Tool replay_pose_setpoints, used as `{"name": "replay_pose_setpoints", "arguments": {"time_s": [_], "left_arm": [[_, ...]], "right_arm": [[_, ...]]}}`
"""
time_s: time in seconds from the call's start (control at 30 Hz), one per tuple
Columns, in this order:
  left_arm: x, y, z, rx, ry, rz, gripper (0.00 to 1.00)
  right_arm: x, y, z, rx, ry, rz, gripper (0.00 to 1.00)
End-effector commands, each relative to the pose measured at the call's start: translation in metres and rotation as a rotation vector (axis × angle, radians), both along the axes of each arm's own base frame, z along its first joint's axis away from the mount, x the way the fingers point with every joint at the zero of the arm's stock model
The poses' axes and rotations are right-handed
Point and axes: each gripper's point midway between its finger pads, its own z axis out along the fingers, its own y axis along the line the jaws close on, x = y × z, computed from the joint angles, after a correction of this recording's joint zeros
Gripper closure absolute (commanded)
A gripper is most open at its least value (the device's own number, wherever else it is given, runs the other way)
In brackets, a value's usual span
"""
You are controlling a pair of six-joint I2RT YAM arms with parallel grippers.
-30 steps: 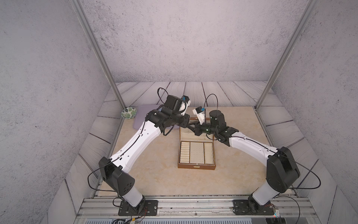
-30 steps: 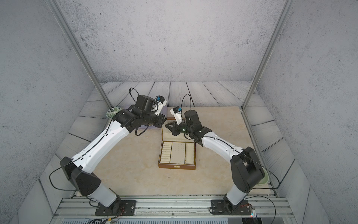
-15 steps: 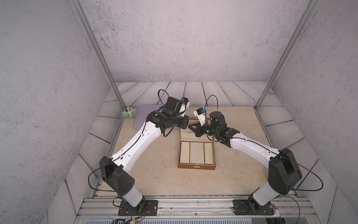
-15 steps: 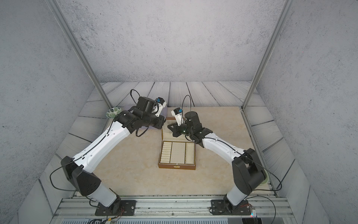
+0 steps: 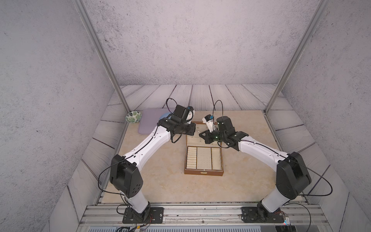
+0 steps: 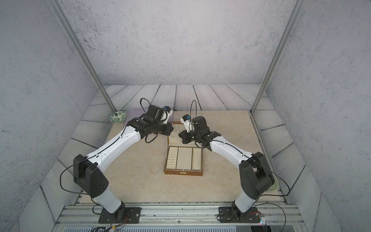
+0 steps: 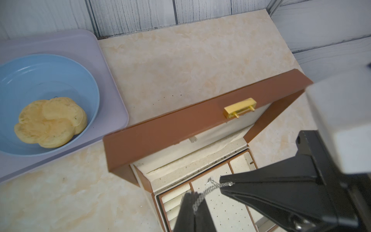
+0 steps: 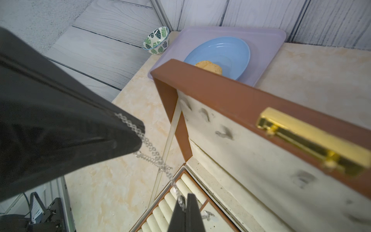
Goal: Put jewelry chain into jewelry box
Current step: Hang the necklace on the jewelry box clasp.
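Note:
The jewelry box (image 5: 203,172) lies open mid-table, brown with a cream lining, its lid (image 7: 180,124) standing up at the back with a gold clasp (image 7: 240,108). My two grippers meet tip to tip above the box's back edge. The jewelry chain (image 7: 208,189) is a thin silver strand stretched in the air between them. My left gripper (image 7: 193,200) is shut on one end and my right gripper (image 8: 186,200) is shut on the other. In the right wrist view the jewelry chain (image 8: 155,158) runs over the left fingertip (image 8: 128,138) and a short tail hangs over the dotted panel. In both top views the left gripper (image 5: 195,130) and right gripper (image 5: 200,134) almost touch.
A lilac tray (image 5: 148,120) at the back left holds a blue plate (image 7: 46,80) with a yellow bread roll. A leaf-patterned bowl (image 5: 134,117) stands beside the tray. A pale green bowl (image 6: 274,183) sits behind the right arm's base. Metal posts stand at the back corners.
Both grippers have come down. The left wrist has drifted slightly toward the right gripper, and both grippers stay over the box's back edge.

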Motion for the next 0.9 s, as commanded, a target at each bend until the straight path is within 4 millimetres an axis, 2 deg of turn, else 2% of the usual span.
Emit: {"name": "replay_pose_setpoints", "arguments": {"time_s": [0.0, 0.2, 0.43, 0.7, 0.87], "left_arm": [[0.013, -0.002, -0.005, -0.040, 0.011, 0.035, 1.00], [0.027, -0.004, -0.013, -0.042, 0.026, 0.058, 1.00], [0.036, -0.001, -0.013, -0.047, 0.018, 0.089, 1.00], [0.045, 0.005, -0.005, -0.060, -0.001, 0.124, 1.00], [0.048, -0.002, -0.013, -0.067, 0.028, 0.113, 1.00]], "right_arm": [[0.012, -0.004, -0.003, -0.030, 0.016, -0.036, 1.00], [0.030, -0.002, -0.003, -0.047, 0.026, -0.078, 1.00], [0.046, -0.005, -0.004, -0.051, 0.036, -0.135, 1.00], [0.054, -0.013, -0.006, -0.055, 0.035, -0.180, 1.00], [0.055, -0.012, -0.009, -0.056, 0.046, -0.180, 1.00]]}}
